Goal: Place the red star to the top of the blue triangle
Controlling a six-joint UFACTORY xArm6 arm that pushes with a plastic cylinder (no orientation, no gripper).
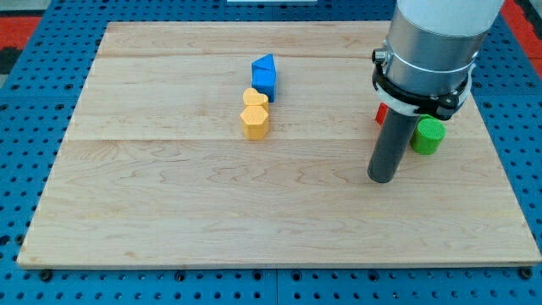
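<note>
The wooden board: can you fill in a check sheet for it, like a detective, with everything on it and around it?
Surface: wooden board, pale planks, lying flat.
Job's things: blue triangle near the view's top centre; red star mostly hidden behind the rod, shape not confirmable.
Clutter: yellow block touching the blue cube's lower side; green block at the view's right, beside the rod.
Grippers: none; my tip is below the red star and left of the green block.
Cables: nothing seen.
Surroundings: blue pegboard around the board.
</note>
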